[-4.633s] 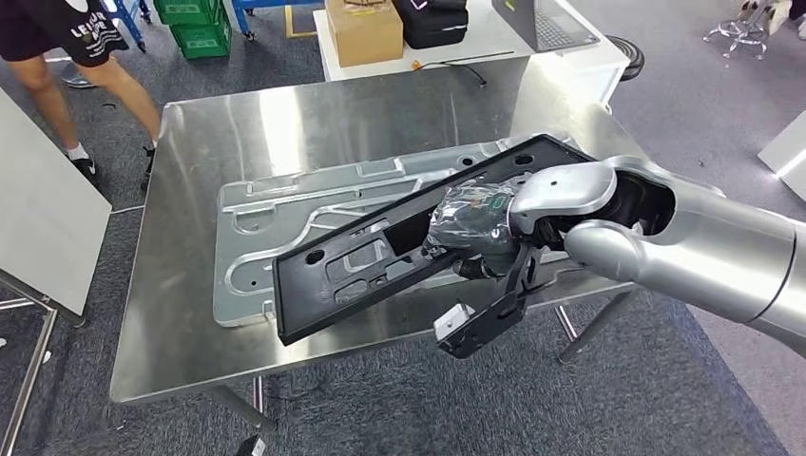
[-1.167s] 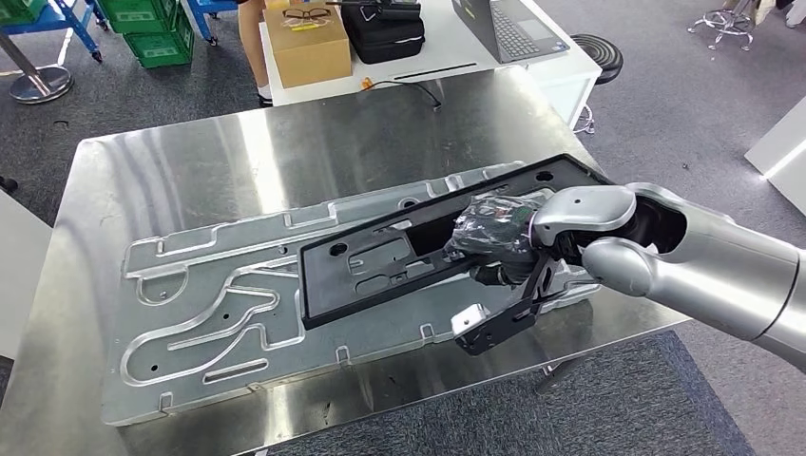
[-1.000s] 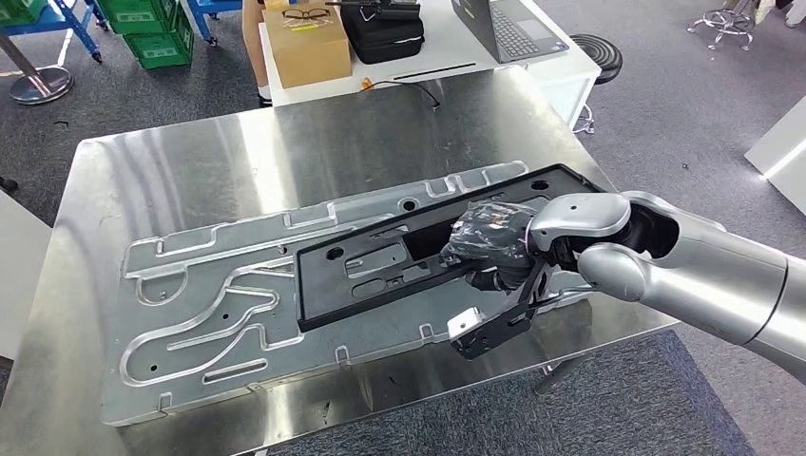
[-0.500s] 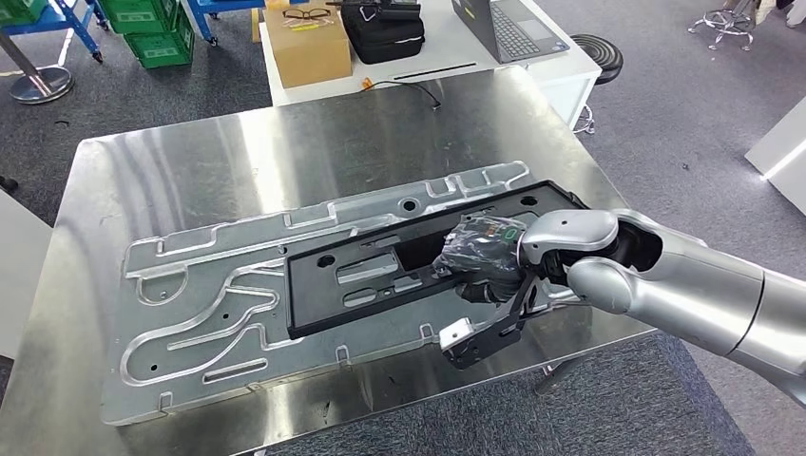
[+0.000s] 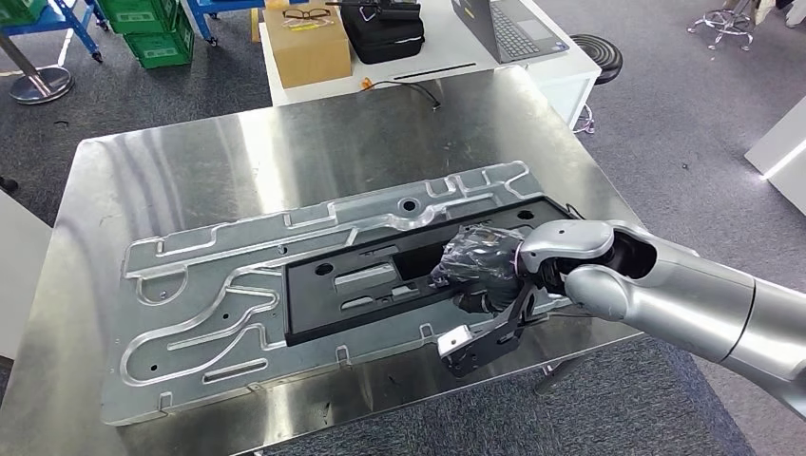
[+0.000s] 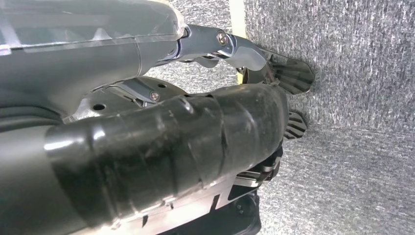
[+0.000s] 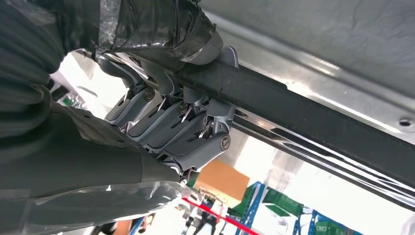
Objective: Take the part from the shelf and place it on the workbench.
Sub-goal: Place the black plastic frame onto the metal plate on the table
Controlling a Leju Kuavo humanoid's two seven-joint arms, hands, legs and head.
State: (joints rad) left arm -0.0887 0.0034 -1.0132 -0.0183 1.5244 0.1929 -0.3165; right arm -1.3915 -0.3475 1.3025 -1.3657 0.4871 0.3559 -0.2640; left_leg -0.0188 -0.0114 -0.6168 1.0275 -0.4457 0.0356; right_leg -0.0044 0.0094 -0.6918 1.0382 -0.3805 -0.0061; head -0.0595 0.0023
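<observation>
Gripping the long black part (image 5: pixel 380 280) near its middle, the robot's right hand (image 5: pixel 480 266), wrapped in dark plastic film, reaches in from the right side of the head view. The part is a flat black frame with cut-out openings, and it lies low across a large stamped metal panel (image 5: pixel 219 294) that rests on the steel counter (image 5: pixel 190 171); whether the part fully touches the panel cannot be told. In the right wrist view, the fingers (image 7: pixel 195 132) curl around the part's dark edge (image 7: pixel 313 117), with the thumb on the opposite side. The left hand (image 6: pixel 205 132) appears in the left wrist view above grey carpet, its fingers holding nothing; whether they are spread or curled cannot be told. Beyond the counter stands a white table (image 5: pixel 532 66) carrying a cardboard box (image 5: pixel 304 43), a black bag (image 5: pixel 380 28) and a laptop (image 5: pixel 508 24). Green crates (image 5: pixel 143 33) sit on the floor at the far left.
</observation>
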